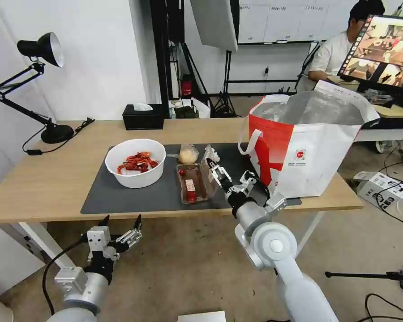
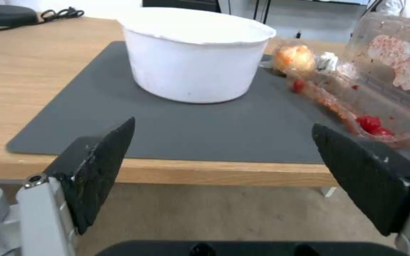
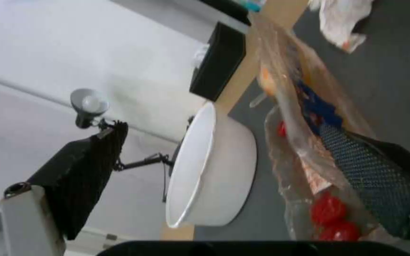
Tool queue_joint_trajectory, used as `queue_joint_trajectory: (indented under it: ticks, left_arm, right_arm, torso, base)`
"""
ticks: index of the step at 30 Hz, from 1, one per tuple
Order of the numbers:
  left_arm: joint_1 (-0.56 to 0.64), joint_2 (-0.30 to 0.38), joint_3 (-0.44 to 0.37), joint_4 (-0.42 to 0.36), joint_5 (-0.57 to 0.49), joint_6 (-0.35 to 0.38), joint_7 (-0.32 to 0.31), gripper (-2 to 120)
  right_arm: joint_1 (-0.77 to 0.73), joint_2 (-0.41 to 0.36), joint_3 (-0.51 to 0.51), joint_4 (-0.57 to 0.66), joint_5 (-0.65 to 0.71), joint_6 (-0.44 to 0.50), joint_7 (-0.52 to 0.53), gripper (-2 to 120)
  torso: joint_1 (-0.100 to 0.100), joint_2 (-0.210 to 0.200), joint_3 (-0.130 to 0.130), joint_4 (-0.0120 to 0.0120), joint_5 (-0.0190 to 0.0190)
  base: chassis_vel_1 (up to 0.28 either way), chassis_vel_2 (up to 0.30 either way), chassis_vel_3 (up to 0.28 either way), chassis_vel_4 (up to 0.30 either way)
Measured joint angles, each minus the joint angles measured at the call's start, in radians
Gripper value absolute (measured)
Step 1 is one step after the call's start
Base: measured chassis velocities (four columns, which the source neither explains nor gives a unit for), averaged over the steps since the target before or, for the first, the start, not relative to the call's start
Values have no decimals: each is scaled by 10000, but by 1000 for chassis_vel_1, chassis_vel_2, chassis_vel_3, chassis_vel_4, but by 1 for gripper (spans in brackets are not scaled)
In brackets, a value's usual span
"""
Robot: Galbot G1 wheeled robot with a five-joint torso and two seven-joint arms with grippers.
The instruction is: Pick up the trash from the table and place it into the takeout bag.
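**Right gripper at the tray, left gripper low**

Studio floor and cables surround the table [image 1: 49, 179], where I see the grey mat [image 1: 121, 197] carrying the bowl [image 1: 135, 162] of red shells, the tray [image 1: 193, 182], a small bag [image 1: 188, 154] behind it and a tissue [image 3: 342, 19] near the tray's raised lid. My right gripper [image 1: 212, 169] is over the mat at the tray's right side, jaws spread wide; on the right wrist camera one finger sits against the lid's outer face and the other hangs clear of the bowl. My left gripper [image 1: 121, 220] waits in front of the table's front edge, jaws spread and holding nothing. At the table's right end stands the takeout bag [image 1: 313, 152], mouth open.
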Motion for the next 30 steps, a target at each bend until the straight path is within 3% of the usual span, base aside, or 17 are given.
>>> queue_joint_trajectory:
  ticks: [24, 30]
  left_arm:
    - [295, -17, -194, -344, -82, 27, -13, 100]
    - [410, 133, -339, -621, -283, 31, 0, 100]
  right_arm:
    - [823, 239, -799, -574, 418, -699, 657, 100]
    - [796, -352, -445, -322, -904, -812, -4, 100]
  torso:
    - [1, 0, 0, 0, -1]
    - [0, 0, 0, 0, 5]
  base:
    - [0, 0, 0, 0]
    - [0, 0, 0, 0]
